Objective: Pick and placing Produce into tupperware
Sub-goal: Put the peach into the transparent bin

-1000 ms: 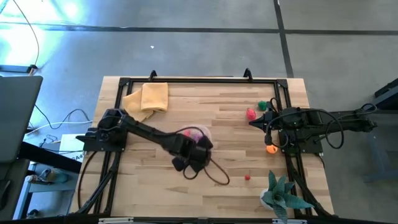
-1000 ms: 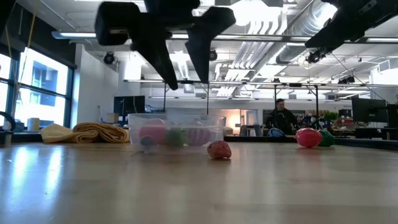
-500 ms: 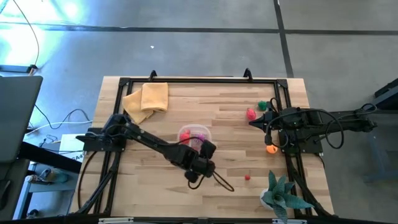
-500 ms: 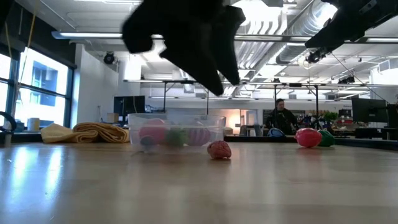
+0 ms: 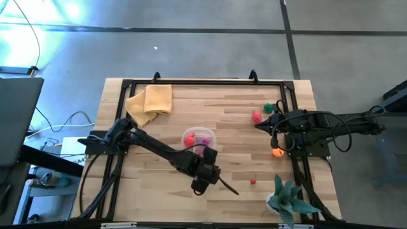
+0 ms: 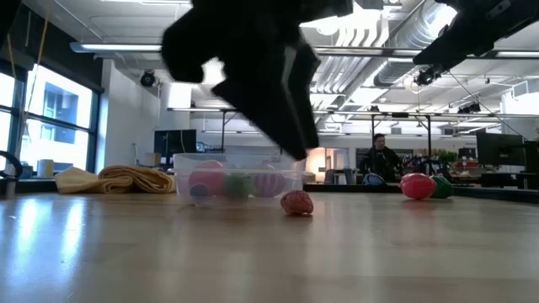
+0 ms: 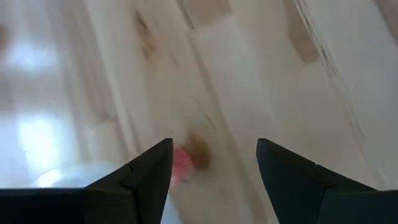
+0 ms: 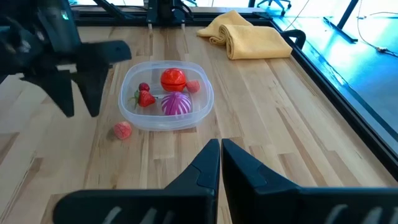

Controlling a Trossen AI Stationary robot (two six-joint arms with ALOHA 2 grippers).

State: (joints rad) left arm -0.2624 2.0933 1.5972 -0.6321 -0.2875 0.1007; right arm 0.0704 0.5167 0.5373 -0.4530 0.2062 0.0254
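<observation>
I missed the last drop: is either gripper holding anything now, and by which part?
Nothing is held: left gripper has open, empty jaws; right gripper is shut on nothing.

Bright overhead light; left wrist view motion-blurred; floor glare.

Left gripper (image 5: 202,185) fingers (image 7: 146,171) apart, right gripper (image 8: 220,163) closed
</observation>
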